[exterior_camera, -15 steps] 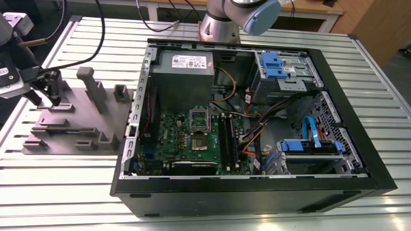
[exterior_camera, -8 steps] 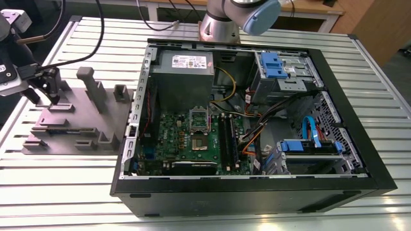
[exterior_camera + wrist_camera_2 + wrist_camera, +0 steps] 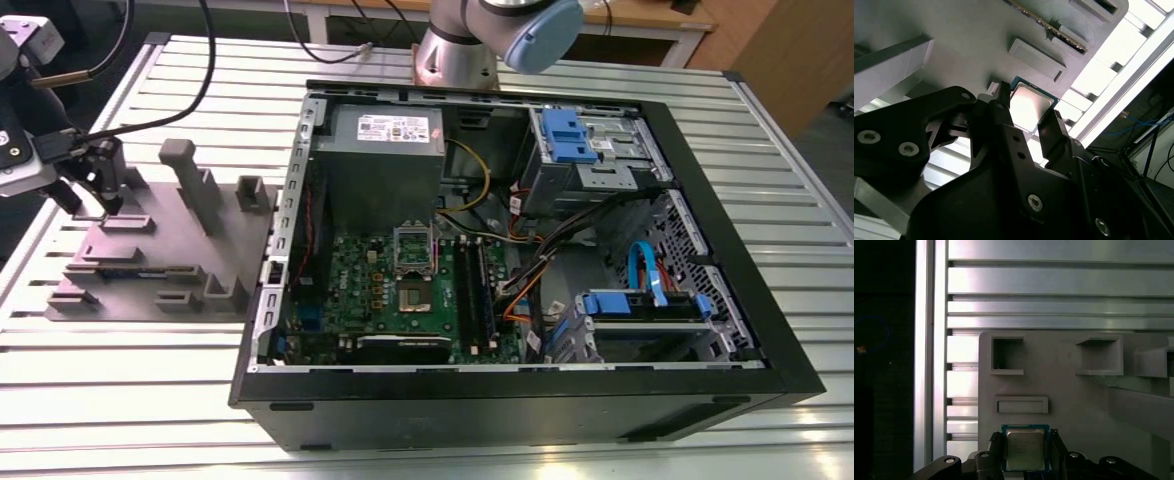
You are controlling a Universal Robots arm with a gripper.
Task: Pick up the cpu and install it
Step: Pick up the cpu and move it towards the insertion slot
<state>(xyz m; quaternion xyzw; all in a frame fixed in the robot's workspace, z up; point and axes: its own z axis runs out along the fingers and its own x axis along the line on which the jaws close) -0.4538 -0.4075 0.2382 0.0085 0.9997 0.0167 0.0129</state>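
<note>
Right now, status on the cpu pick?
Gripper holding the cpu above the grey holder. Cpu is between the fingers, outside the computer case. No obstruction seen near it.

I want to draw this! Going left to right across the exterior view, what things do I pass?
gripper → grey parts holder → grey power supply box → upper blue drive bay
</note>
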